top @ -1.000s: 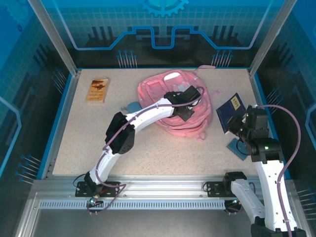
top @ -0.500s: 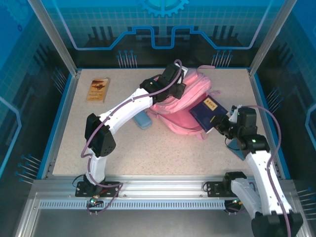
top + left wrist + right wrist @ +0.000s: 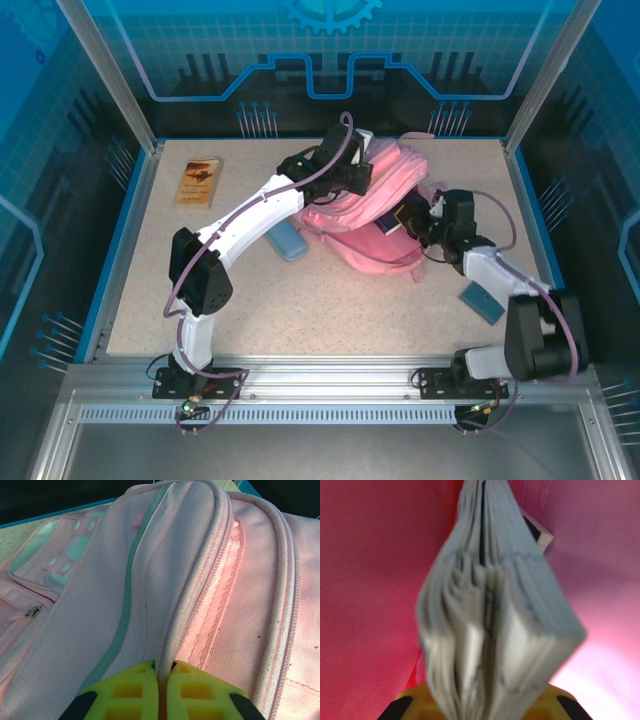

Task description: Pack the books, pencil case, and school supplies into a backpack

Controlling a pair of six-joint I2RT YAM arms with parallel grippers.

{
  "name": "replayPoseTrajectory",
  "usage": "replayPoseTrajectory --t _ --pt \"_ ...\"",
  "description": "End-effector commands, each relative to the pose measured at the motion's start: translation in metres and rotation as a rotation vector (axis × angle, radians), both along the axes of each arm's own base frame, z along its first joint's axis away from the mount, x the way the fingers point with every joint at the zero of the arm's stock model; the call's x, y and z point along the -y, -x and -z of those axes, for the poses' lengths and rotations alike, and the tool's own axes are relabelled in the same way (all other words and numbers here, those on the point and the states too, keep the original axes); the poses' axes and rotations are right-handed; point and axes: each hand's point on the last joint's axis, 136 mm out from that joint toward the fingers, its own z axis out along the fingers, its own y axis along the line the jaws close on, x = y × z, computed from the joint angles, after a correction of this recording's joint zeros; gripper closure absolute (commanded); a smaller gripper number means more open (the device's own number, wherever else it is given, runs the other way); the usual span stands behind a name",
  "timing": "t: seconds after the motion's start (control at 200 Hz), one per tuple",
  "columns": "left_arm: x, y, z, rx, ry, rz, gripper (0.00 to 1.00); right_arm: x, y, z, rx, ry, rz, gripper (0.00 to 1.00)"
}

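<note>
The pink backpack (image 3: 372, 238) lies at the back centre of the table. My left gripper (image 3: 352, 166) is shut on its white zip edge and holds that side up. In the left wrist view the yellow fingers (image 3: 131, 692) pinch the piping of the backpack (image 3: 200, 555). My right gripper (image 3: 423, 222) is shut on a dark navy book (image 3: 393, 219) that pokes into the bag's mouth. In the right wrist view the book's (image 3: 490, 630) fanned pages stand before pink lining. The light blue pencil case (image 3: 288, 241) lies left of the bag. A tan-orange book (image 3: 199, 182) lies at the back left.
A flat blue item (image 3: 482, 302) lies on the table by the right arm's forearm. The left arm arches over the pencil case. Blue rails edge the table (image 3: 330, 310) on three sides, with open tabletop at the front and left.
The left gripper pulled the backpack's edge up and toward the back. The right arm swung left and pushed the navy book from beside the bag into its opening.
</note>
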Motion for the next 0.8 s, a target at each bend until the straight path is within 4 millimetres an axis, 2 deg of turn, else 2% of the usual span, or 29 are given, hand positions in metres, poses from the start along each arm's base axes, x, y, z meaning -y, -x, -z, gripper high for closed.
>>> replayPoseTrajectory --t 0.0,0.035,0.06,0.21,0.27,0.36,0.415,0.47,0.61,0.775,0.795 --pt "-0.005 -0.007 -0.064 0.1 0.178 -0.027 1.0 -0.02 -0.047 -0.038 0.177 -0.05 -0.003 0.96" --pt "-0.006 -0.008 -0.062 0.091 0.185 -0.029 1.0 -0.026 -0.054 -0.027 0.157 -0.055 -0.006 0.96" --pt "-0.006 -0.009 -0.061 0.085 0.189 -0.029 1.0 -0.032 -0.064 -0.033 0.177 -0.061 -0.014 0.96" --pt "-0.012 -0.012 -0.057 0.061 0.207 -0.041 1.0 -0.053 -0.086 0.003 0.107 -0.068 0.019 0.93" --pt "-0.014 -0.014 -0.055 0.051 0.211 -0.047 1.0 -0.057 -0.093 0.016 0.076 -0.078 0.045 0.83" --pt "-0.015 -0.015 -0.054 0.04 0.223 -0.047 1.0 -0.066 -0.1 0.026 0.046 -0.093 0.027 0.55" --pt "-0.016 -0.016 -0.053 0.034 0.228 -0.049 1.0 -0.066 -0.101 0.029 0.031 -0.093 0.018 0.48" --pt "-0.018 -0.017 -0.052 0.032 0.228 -0.05 1.0 -0.065 -0.098 0.028 0.036 -0.098 0.011 0.44" --pt "-0.02 -0.019 -0.047 0.017 0.236 -0.058 1.0 -0.055 -0.081 0.017 0.032 -0.115 -0.001 0.41" --pt "-0.021 -0.02 -0.042 0.008 0.242 -0.056 1.0 -0.031 -0.046 0.006 -0.012 -0.089 0.007 0.39" --pt "-0.021 -0.019 -0.041 0.006 0.242 -0.055 1.0 -0.024 -0.036 0.014 -0.044 -0.079 0.021 0.39"
